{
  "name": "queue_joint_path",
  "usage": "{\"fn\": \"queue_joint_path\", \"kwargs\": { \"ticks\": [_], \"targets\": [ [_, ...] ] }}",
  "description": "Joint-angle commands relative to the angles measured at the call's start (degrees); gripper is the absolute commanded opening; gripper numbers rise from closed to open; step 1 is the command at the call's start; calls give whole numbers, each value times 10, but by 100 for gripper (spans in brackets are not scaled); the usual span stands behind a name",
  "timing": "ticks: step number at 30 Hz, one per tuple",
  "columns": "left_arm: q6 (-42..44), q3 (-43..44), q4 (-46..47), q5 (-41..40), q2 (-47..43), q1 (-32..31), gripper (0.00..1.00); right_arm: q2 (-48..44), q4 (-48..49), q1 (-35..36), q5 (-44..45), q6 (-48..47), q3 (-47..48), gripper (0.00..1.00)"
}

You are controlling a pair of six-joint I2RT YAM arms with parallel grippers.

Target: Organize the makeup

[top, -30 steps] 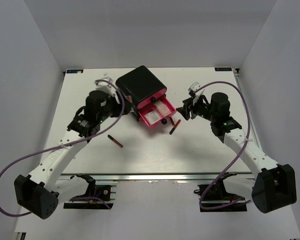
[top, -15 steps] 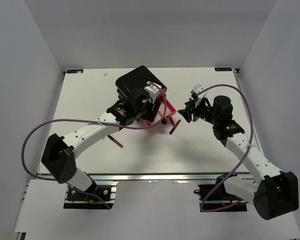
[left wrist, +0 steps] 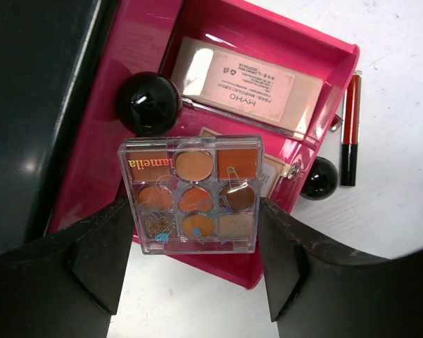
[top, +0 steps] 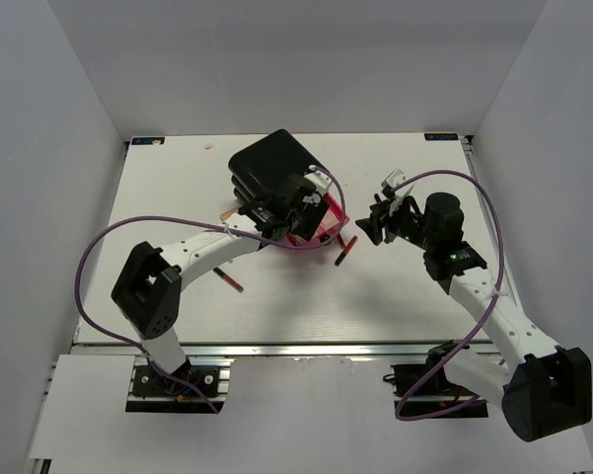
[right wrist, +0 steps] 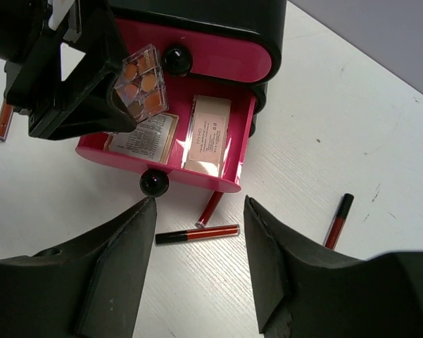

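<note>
My left gripper point(left wrist: 196, 215) is shut on a clear eyeshadow palette point(left wrist: 190, 193) with orange and brown pans, holding it over the open pink drawer point(left wrist: 338, 77) of the black box point(top: 271, 168). A beige flat packet point(left wrist: 246, 88) lies in the drawer, and a second packet point(left wrist: 274, 172) shows partly under the palette. My right gripper point(right wrist: 199, 204) is open and empty, hovering above a red-and-black lipstick tube point(right wrist: 197, 234) on the table. Another tube point(right wrist: 211, 208) pokes out from under the drawer front. In the top view the left gripper point(top: 306, 209) is at the drawer and the right gripper point(top: 377, 223) just right of it.
One more lipstick point(right wrist: 336, 220) lies right of the drawer and one point(top: 229, 280) lies front left of the box. A beige stick point(top: 227, 211) lies left of the box. Round black knobs point(right wrist: 154, 183) stick out from the drawer fronts. The table edge point(top: 296, 344) runs along the front.
The left arm has swung from the left side of the box across to above the open drawer. The right arm has barely shifted.
</note>
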Motion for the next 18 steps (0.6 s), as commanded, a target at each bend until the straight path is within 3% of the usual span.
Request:
{"fn": "queue_joint_path", "kwargs": {
  "ticks": [1,8,18],
  "targets": [
    [5,30,19,-32,-14,-3,74,-10,11,-5,1,1,-3,58],
    [-37,42,22,-15,-41,-3,68,-10,8,-7,-1,0,-4,58],
    [-40,2,24,-13,-65,-3,93,-8,8,-7,-7,2,-5,59]
  ]
}}
